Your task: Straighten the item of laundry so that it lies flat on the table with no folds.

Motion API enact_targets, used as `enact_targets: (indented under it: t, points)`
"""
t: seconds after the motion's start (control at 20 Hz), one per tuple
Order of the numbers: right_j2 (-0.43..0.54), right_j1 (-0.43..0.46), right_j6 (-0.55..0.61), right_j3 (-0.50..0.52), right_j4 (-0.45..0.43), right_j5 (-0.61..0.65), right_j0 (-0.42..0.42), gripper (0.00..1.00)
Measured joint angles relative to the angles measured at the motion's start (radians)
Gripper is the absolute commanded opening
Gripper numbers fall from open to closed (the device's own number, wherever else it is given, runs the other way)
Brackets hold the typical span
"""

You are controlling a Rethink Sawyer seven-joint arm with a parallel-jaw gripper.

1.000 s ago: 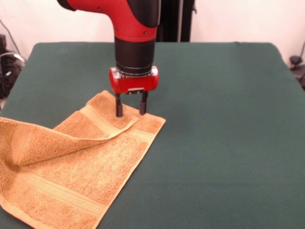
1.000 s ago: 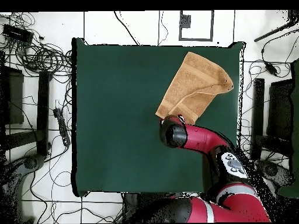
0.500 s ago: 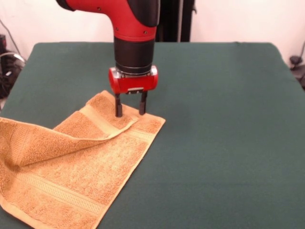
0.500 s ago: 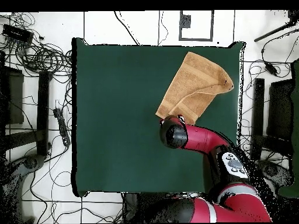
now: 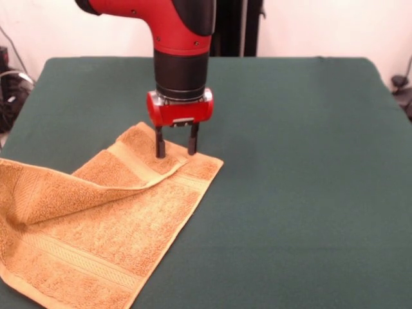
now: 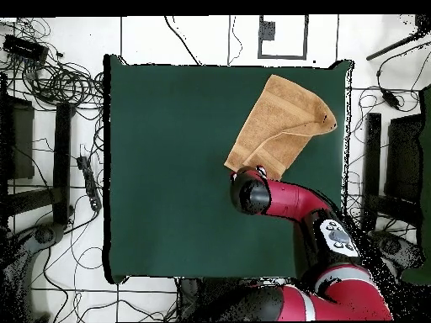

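Nothing moved, gripper (image 5: pixel 176 149) parted over towel (image 5: pixel 103 225) corner, table (image 5: pixel 309 161) open

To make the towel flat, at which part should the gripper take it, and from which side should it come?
Probably the folded-over flap of the towel, near its far corner, coming straight down from above. In the front view this flap lies doubled over the lower layer, and the gripper hangs there with its fingers open. Its raised edge offers a single layer to pinch and pull outward over the table.
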Motion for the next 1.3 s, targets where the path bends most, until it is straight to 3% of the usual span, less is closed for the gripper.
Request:
enact_targets:
  t: [1.3]
  points:
    - [0.033,0.0,0.0,0.003,-0.042,-0.021,-0.034,1.0]
